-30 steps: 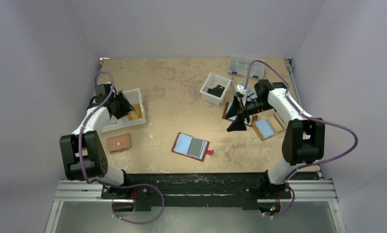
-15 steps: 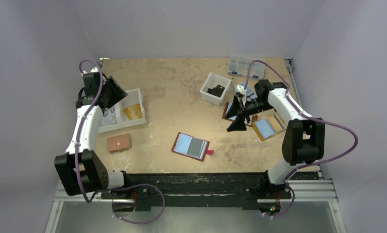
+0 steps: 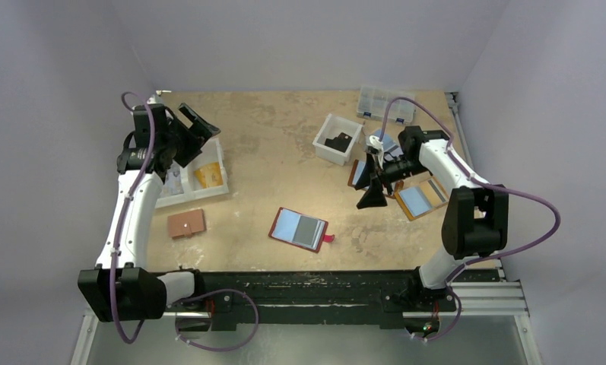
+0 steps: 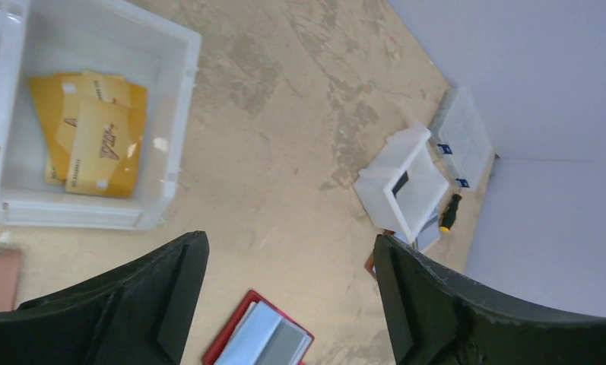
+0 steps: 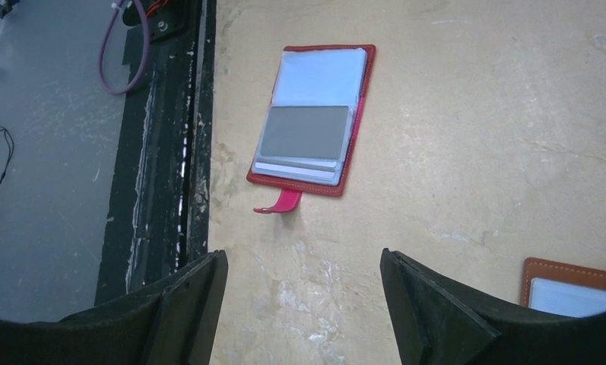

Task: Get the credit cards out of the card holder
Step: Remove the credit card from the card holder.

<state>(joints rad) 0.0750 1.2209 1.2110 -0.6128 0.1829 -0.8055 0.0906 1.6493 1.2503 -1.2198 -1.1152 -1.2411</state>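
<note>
Well, the gold cards are already out, lying in the white bin.
From above, I see the dark red booklet-style card holder [image 3: 298, 229] lying open on the counter [image 3: 269, 152], with the left tool [image 3: 197, 135] and right tool [image 3: 369, 182] both well apart from it. My left wrist view shows spread, empty jaws. The right wrist view shows the same, plus a grey plastic card [image 5: 306, 133] and an empty sleeve inside.

Card holder [image 5: 318, 76]: red leather-look cover, glossy clear sleeves. Table [image 3: 269, 152]: worn matt wood. Bin [image 4: 179, 114]: smooth plastic.
</note>
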